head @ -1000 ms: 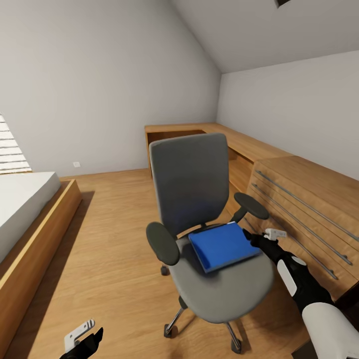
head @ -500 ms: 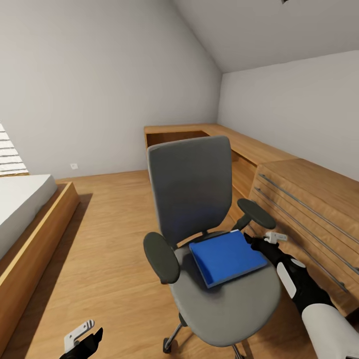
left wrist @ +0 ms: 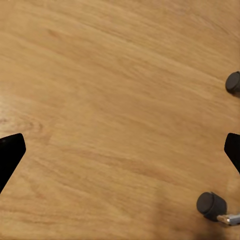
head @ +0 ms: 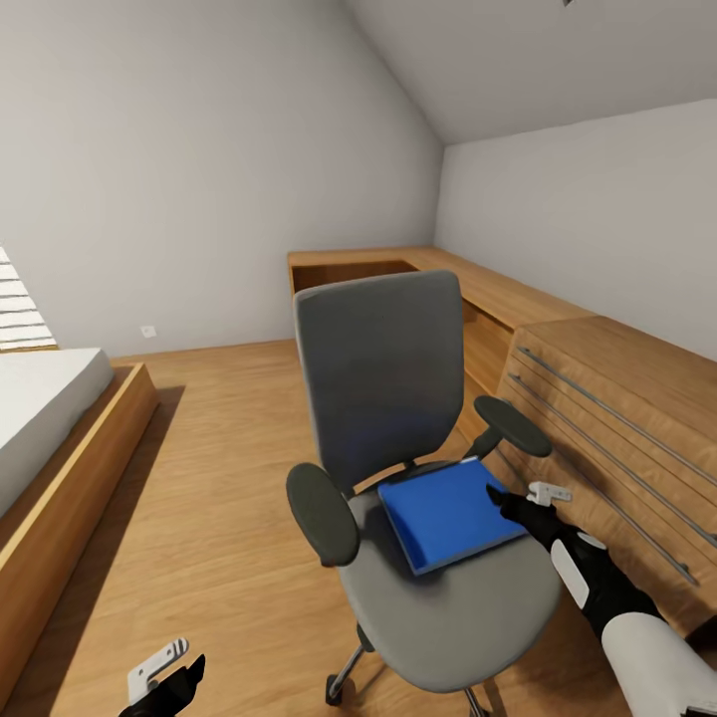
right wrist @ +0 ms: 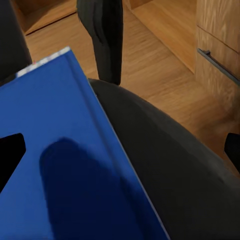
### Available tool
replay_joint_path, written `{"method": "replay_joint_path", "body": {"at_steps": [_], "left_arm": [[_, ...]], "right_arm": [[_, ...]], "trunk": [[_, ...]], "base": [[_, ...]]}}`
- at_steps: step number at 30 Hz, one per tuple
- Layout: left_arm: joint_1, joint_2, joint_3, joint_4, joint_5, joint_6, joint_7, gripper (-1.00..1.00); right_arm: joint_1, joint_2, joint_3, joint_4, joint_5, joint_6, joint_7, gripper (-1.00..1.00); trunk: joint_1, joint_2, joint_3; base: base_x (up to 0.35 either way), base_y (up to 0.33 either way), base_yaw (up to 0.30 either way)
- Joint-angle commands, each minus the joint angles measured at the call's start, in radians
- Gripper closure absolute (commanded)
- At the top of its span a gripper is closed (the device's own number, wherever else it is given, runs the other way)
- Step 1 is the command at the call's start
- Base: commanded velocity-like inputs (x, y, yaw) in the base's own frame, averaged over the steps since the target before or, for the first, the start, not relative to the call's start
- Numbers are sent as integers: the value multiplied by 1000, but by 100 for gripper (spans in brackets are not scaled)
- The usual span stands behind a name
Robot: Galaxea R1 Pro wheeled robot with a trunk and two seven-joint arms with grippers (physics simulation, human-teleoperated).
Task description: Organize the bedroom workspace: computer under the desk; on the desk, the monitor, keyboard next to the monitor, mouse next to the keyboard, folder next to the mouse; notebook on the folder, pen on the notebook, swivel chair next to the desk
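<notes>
Grey fabric covers the one chair in the room: a tall, rounded-rectangle back, a broad curved seat, and two black oval armrests, one on each side. Two chrome legs of its base show beneath the seat in the head view, and the left wrist view shows two small dark casters on the floor. A single folder, bright blue, flat and rectangular with a thin pale edge, lies on the seat, turned at an angle, its far right corner toward the right armrest. The right gripper sits at the folder's right edge; in the right wrist view its two dark fingertips stand wide apart, one over the blue cover and one out past the seat's edge. The left gripper hangs low over the floor, jaws apart, with nothing between them but light wood planks with a visible grain. Behind the chair runs a wooden L-shaped counter, and to the right stands one wooden drawer unit with three long metal bar handles. One bed with a white mattress on a wooden frame stands at the left.
</notes>
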Motion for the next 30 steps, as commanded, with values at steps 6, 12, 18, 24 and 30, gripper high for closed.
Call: {"method": "replay_joint_path", "body": {"at_steps": [6,12,18,24,30], "left_arm": [[0,0,-1,-2,10,5,3,-100],[0,0,0,-2,10,5,3,-100],[0,1,1,-2,10,5,3,-100],[1,2,2,-3,10,5,3,-100],[0,3,2,-3,11,4,2,-100]], "right_arm": [[0,1,-3,2,-9,5,7,-100],[0,1,-1,1,-9,5,9,-100],[0,1,3,-2,-10,4,16,-100],[0,1,5,-3,-11,3,21,-100],[0,1,5,-3,-10,3,21,-100]], "trunk": [[23,-43,-20],[27,-50,-23],[27,-50,-23],[27,-50,-23],[27,-50,-23]], "base": [[0,0,0],[0,0,0],[0,0,0],[0,0,0],[-4,0,0]]}}
